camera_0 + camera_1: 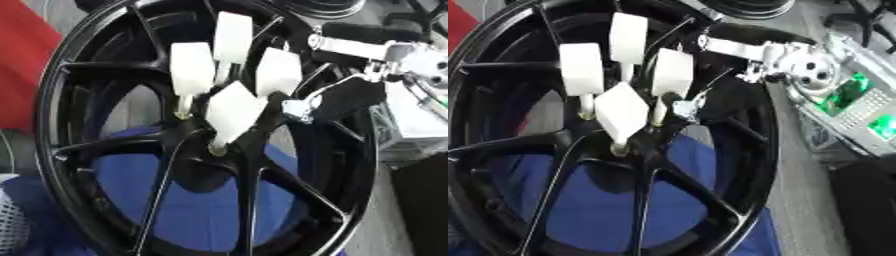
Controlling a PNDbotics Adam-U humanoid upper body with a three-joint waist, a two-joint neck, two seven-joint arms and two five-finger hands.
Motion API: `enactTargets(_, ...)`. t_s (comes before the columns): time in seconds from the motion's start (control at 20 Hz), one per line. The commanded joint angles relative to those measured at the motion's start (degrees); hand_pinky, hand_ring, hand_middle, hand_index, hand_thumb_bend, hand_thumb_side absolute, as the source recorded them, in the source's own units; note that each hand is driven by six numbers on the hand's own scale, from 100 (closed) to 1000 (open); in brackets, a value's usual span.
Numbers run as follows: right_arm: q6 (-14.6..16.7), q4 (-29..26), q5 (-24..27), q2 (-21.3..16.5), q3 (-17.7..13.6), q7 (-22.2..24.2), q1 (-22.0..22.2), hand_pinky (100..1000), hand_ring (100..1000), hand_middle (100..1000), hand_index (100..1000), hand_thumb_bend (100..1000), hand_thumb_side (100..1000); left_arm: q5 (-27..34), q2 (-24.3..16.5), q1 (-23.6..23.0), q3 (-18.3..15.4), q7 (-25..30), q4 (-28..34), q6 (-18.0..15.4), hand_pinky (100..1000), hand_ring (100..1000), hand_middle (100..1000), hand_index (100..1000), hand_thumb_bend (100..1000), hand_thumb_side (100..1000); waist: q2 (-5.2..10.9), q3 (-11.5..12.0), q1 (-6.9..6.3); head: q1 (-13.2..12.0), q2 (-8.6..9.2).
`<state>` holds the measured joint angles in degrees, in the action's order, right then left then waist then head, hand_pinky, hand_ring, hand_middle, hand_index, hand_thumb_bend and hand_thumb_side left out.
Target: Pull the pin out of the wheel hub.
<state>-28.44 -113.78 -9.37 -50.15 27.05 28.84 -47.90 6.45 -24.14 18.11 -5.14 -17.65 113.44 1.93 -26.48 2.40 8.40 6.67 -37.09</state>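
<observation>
White plastic is what the fingers will meet first: four pins with white, flat, block-shaped heads on thin white shanks stand in the centre of the glossy black multi-spoke wheel hub (236, 200), each shank sunk in its own bolt hole. By my judgement they are light and rigid, smooth enough to slip. The sensible hold is across the two broad faces of a head, then a pull straight along the shank, since a sideways tug could jam or bend the slim white part.

Nearest the hand is the right-hand pin (278, 72), its head tilted a little. The tall rear pin (233, 37) stands behind it, the left-hand pin (192, 67) is to its side, and the front pin (232, 111), turned diamond-wise, sits lowest over the hub's middle.

The robot's right hand (350, 95), black with silver links, reaches in from the upper right across the rim. One silver-tipped finger (685, 107) lies just beside the right-hand pin's shank, below its head. Whether it touches I cannot tell, and nothing is clasped (the fingers look partly extended, not wrapped round a head). The left hand does not show.

The wheel itself looks heavy and stiff, unlikely to shift under a pull. It rests on a blue cloth (210, 210) visible between the spokes. The grey part with green lights (855, 107) to the right belongs to the robot's own right arm, and something red (22, 65) fills the far left.
</observation>
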Motion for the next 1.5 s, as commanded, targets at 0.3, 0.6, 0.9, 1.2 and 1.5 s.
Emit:
enactTargets(0.3, -0.5, -0.81, 2.64, -0.85, -1.65, -3.03, -0.97, 828, 739, 467, 629, 120, 296, -0.4, -0.76, 0.31, 0.01, 0.19, 1.15, -0.05, 820, 731, 614, 723, 320, 642, 1.31, -0.06, -0.45, 0.22, 0.7)
enactTargets(0.6, -1.07, -0.81, 7.68, -0.22, -3.02, -7.64, -1.45, 808, 672, 401, 552, 100, 217, -0.37, -0.8, 0.18, -0.05, 0.24, 1.15, -0.01, 821, 733, 615, 724, 318, 643, 1.65, -0.19, -0.46, 0.32, 0.5)
enactTargets(0.9, -0.94, -0.81, 12.91, 0.03, -4.36, -10.14, -2.31, 799, 647, 388, 540, 100, 207, -0.31, -0.87, 0.04, -0.12, 0.21, 1.15, -0.02, 822, 732, 616, 724, 315, 644, 2.15, -0.42, -0.65, 0.84, -0.13)
enactTargets(1.2, 0.01, -0.81, 14.85, -0.46, -7.09, -11.35, -2.81, 797, 635, 386, 542, 100, 181, -0.25, -0.98, -0.18, -0.22, 0.11, 1.15, -0.12, 822, 733, 617, 724, 312, 644, 2.69, -0.93, -1.14, 1.26, -0.75)
enactTargets(1.5, 2.06, -0.81, 18.45, -2.75, -14.24, -16.18, 0.67, 802, 625, 386, 547, 100, 176, -0.29, -1.05, -0.23, -0.46, -0.08, 1.15, -0.33, 823, 734, 617, 725, 310, 643, 3.04, -1.63, -1.91, 0.36, -1.06)
